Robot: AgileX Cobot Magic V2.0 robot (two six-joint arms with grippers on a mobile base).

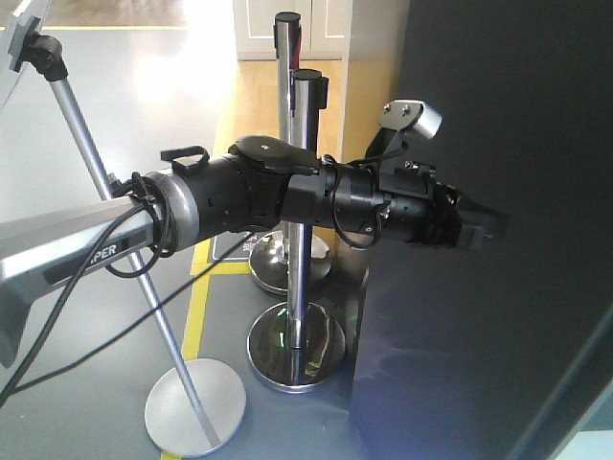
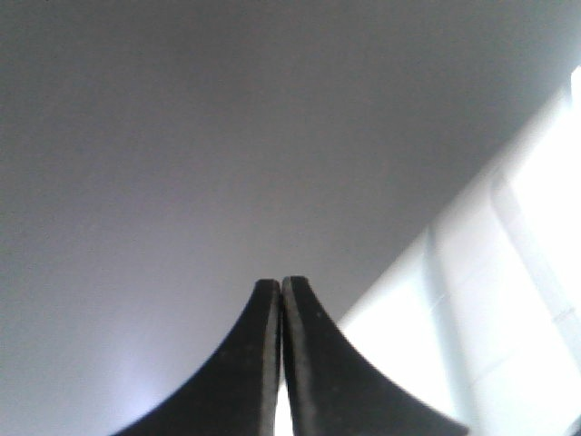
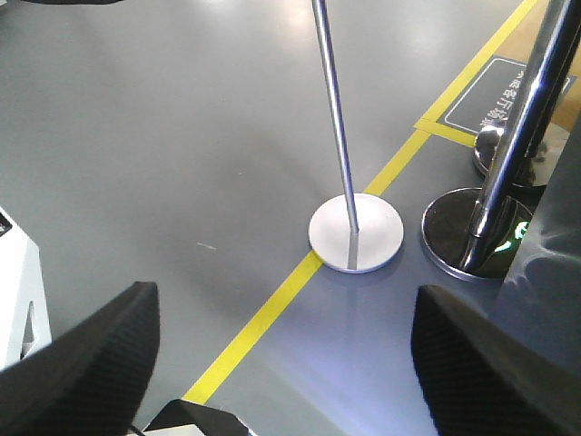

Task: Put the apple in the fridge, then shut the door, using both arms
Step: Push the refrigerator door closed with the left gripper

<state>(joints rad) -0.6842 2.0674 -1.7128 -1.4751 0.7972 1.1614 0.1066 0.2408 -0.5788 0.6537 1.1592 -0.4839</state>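
Observation:
The door (image 1: 498, 172) is a tall dark grey panel that fills the right of the front view, showing only its outer face. My left arm reaches across from the left, and my left gripper (image 1: 482, 227) has its tip right at that panel. In the left wrist view the left gripper (image 2: 280, 283) is shut, fingers pressed together with nothing between them, close to the grey door (image 2: 227, 136). My right gripper (image 3: 286, 295) is open and empty, hanging over the grey floor. The apple and the fridge interior are out of view.
Two chrome barrier posts (image 1: 305, 192) with round bases stand just left of the door. A slanted silver pole stand (image 1: 105, 201) on a disc base (image 3: 356, 232) is at the left. A yellow floor line (image 3: 272, 313) runs beneath the right gripper.

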